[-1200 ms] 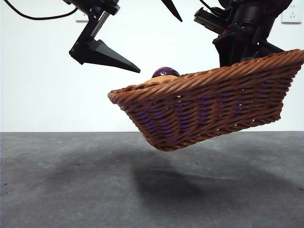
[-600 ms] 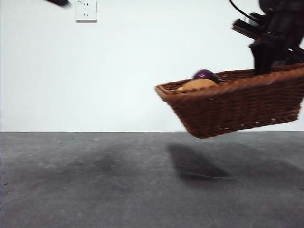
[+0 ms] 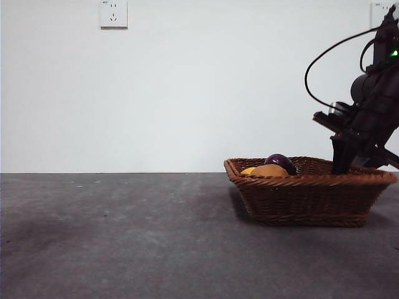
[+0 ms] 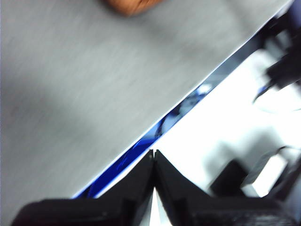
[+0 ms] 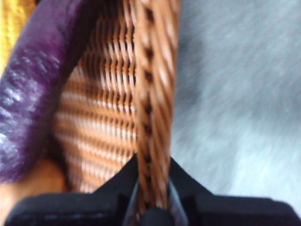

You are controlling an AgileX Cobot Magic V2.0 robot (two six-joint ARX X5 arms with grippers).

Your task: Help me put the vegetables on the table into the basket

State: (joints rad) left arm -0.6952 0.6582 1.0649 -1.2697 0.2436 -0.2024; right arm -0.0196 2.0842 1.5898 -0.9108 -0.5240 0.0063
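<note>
Dark reddish-brown woven wicker basket: resting on the dark grey table, right side, purple eggplant and tan potato inside. Right gripper: clamped on its braided rim; you should release straight, without tipping it. Left gripper: closed, empty.

Woven brown wicker basket, ribbed and rough, braided rim pinched between the matt black plastic fingers of the right gripper. Glossy purple eggplant just beside those fingers. Matt, mottled grey table. Smooth tan potato skin.
</note>
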